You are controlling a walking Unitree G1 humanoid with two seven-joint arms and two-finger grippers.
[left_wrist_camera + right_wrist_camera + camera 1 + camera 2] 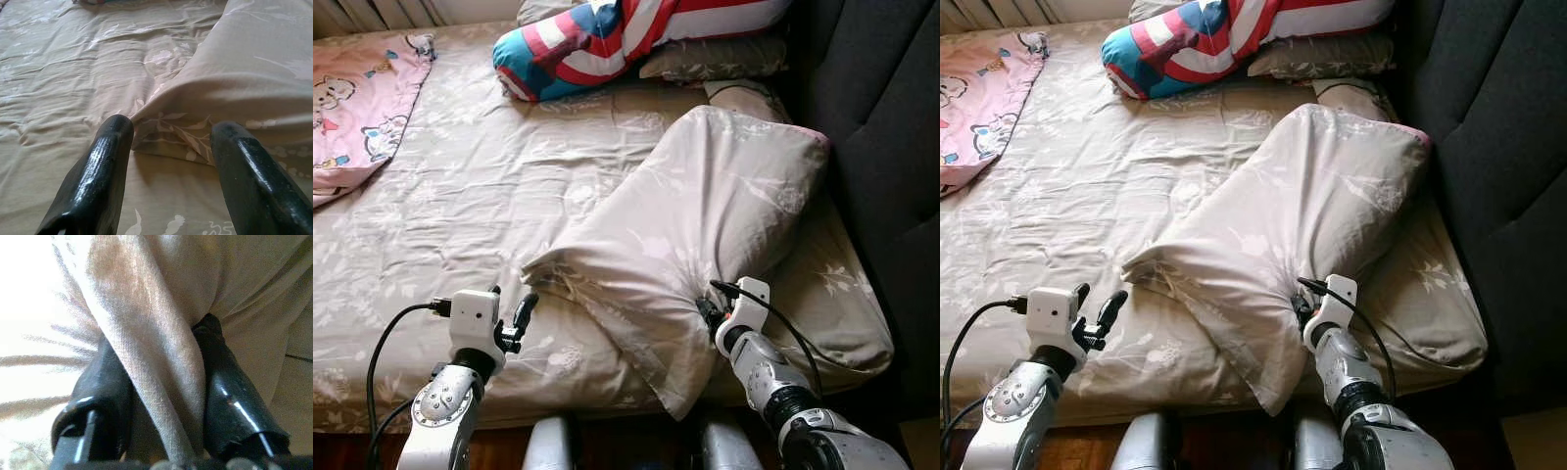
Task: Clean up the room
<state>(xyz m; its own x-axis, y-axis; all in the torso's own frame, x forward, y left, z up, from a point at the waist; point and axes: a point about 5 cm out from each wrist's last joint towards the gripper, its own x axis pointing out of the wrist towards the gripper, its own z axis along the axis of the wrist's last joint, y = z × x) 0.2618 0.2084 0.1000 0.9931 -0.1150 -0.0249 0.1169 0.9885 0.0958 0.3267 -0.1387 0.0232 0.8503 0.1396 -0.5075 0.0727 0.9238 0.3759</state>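
Note:
A large beige pillow (705, 225) with a pale leaf print lies slanted across the right side of the bed, one corner near the dark headboard and another overhanging the front edge. My right gripper (708, 311) is shut on a fold of the pillow's cloth (161, 377) at its lower edge; both black fingers (230, 396) pinch the fabric. Left of the pillow's pointed corner (166, 132), well above the sheet, my left gripper (512, 315) is open with nothing between its fingers (98, 176).
The bed sheet (480, 196) is beige and wrinkled. A red, white and blue cushion (597, 39) and another beige pillow (715, 59) lie at the head. A pink cartoon blanket (357, 108) covers the far left. The dark padded headboard (891, 127) runs along the right.

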